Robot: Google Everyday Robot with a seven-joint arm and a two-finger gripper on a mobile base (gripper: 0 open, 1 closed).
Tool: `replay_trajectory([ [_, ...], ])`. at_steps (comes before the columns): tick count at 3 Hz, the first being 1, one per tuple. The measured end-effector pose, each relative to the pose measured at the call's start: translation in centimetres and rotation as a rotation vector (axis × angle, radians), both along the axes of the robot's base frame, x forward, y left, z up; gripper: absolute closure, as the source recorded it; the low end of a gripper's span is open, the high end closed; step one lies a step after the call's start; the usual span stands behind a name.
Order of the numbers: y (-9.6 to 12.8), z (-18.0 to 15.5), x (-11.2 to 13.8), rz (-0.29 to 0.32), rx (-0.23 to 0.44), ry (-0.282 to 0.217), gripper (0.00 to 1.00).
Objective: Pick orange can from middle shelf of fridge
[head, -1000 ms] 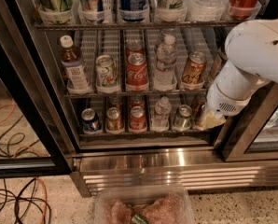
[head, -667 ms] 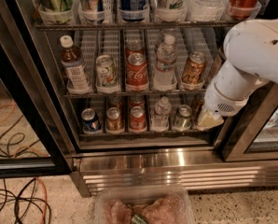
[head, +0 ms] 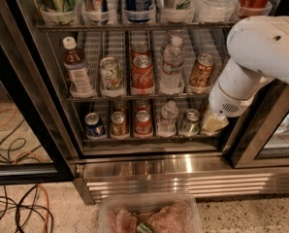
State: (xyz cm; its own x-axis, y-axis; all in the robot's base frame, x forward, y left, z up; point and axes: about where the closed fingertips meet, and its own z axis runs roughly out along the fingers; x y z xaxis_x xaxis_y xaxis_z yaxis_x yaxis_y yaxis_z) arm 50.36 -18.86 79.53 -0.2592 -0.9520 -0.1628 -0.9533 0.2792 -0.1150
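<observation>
Where the middle shelf [head: 149, 97] of the fridge [head: 183, 166] ends at right stands one orange can [head: 201, 72]: copper-orange body, pale and dark label marks, silver top, beside a water bottle [head: 172, 64]. Gripper [head: 213, 123] just below it; open or closed, cannot tell.
</observation>
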Motion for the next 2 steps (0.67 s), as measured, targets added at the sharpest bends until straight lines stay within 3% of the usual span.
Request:
replay_trajectory([
  [2, 1.0, 1.3, 2.7, 0.029, 0.034, 0.031, 1.0],
])
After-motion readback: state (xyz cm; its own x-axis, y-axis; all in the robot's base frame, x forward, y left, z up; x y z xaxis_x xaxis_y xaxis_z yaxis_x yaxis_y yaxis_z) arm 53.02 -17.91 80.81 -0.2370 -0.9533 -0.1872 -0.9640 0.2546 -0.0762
